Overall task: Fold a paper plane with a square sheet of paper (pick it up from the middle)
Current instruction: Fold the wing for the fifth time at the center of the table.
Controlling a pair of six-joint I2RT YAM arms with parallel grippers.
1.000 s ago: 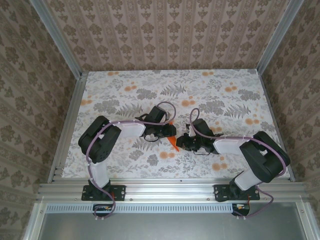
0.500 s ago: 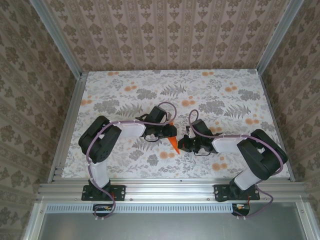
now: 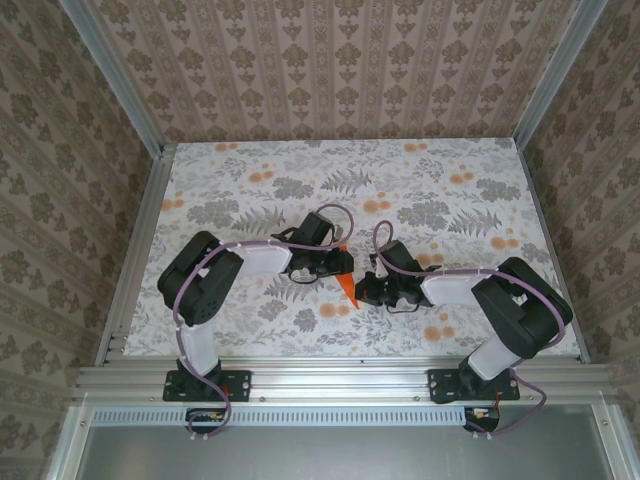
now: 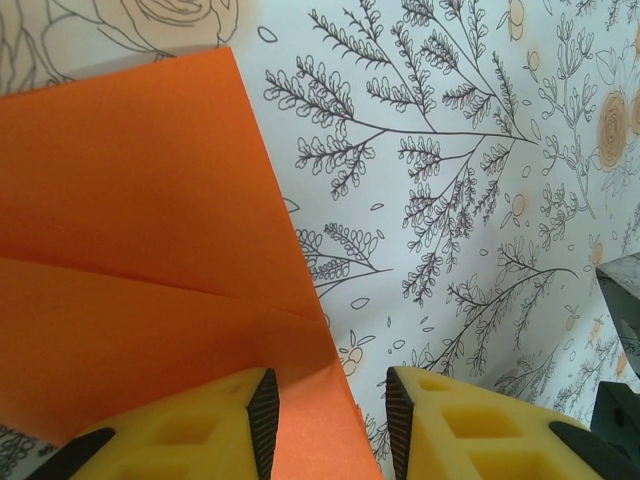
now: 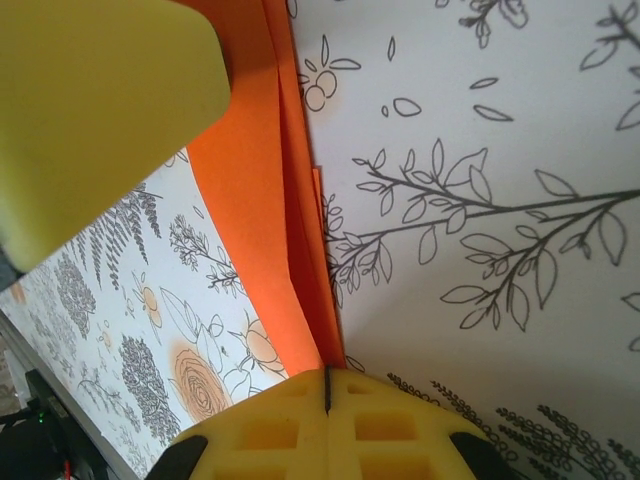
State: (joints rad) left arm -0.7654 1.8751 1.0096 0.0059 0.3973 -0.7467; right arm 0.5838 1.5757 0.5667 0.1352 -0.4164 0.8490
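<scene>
The square sheet of paper (image 4: 130, 200) is bright orange and folded, with a crease running across it; in the top view a small orange point of the paper (image 3: 348, 288) shows between the two grippers. My left gripper (image 4: 325, 400) is open. A flap of the sheet lies between its yellow fingers, against the left pad, with a bare gap on the right. My right gripper (image 5: 327, 385) is shut on the folded edge of the sheet (image 5: 270, 230), which runs straight into the seam of its jaws. A yellow finger (image 5: 100, 110) of the left gripper looms at the upper left of the right wrist view.
The table (image 3: 400, 180) has a floral cover and is walled by patterned panels with aluminium rails (image 3: 140, 240) at the sides. Both arms meet at the middle front of the table; the right gripper's dark body (image 4: 622, 300) shows at the edge of the left wrist view.
My right gripper has closed fully onto the paper's edge and dipped slightly toward the table. The left arm has stayed in place.
</scene>
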